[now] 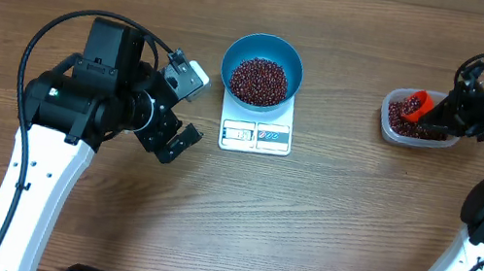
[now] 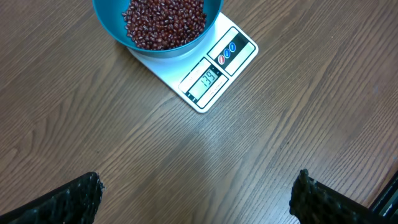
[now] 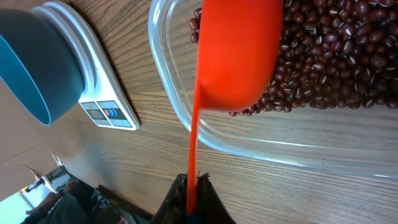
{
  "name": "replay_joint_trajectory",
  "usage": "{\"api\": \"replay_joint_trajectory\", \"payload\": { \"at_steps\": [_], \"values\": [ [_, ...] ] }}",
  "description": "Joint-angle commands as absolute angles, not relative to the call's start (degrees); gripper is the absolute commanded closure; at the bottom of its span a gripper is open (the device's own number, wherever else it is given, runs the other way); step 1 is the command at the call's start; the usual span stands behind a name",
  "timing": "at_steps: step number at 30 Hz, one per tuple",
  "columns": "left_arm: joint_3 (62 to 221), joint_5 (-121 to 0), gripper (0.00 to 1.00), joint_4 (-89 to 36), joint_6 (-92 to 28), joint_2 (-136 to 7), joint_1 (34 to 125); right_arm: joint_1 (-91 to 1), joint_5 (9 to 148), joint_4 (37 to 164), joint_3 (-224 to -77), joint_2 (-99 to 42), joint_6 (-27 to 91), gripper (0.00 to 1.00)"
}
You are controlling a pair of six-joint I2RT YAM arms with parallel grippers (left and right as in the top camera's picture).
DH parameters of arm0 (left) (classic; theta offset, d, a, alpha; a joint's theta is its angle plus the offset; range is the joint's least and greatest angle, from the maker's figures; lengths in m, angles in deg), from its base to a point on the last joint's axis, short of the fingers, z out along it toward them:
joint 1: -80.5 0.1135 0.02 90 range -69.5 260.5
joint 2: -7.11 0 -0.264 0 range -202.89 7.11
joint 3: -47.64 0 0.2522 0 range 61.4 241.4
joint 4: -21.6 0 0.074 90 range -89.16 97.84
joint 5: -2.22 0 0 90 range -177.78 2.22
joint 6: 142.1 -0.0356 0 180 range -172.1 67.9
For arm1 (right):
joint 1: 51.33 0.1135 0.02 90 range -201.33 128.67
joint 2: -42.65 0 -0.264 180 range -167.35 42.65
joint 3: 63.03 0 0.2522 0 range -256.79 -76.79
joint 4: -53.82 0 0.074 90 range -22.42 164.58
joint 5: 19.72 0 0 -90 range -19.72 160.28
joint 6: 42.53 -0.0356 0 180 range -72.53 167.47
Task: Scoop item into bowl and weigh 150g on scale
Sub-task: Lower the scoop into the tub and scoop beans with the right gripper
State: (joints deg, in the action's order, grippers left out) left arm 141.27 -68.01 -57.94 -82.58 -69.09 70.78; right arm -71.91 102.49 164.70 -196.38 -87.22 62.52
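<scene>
Glossy maroon beans [image 2: 163,22] fill the round blue bowl [image 2: 109,22], its rim cropped. The left gripper [image 2: 198,194] is wide, and the right gripper [image 3: 193,194] pinches the orange scoop [image 3: 236,56].

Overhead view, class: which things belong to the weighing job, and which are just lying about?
For the job:
beans
blue bowl, standing on the scale
clear tub of more beans
red scoop, gripped by the shut right pincer

Idle:
left pincer, open and holding nothing
black cable on the left arm
</scene>
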Motion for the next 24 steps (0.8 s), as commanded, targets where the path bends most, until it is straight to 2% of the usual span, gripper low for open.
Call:
{"api": "replay_joint_trajectory", "payload": {
  "at_steps": [1,24],
  "values": [
    [142.2,-67.2,0.0,-57.9,-83.9,-69.5,70.7,-72.0,103.5,164.7,-196.8,-87.3,63.3,0.96],
    [142.2,-67.2,0.01,-57.9,-83.9,-69.5,70.7,-73.6,103.7,164.7,-196.8,-87.3,62.0,0.96]
  ]
}}
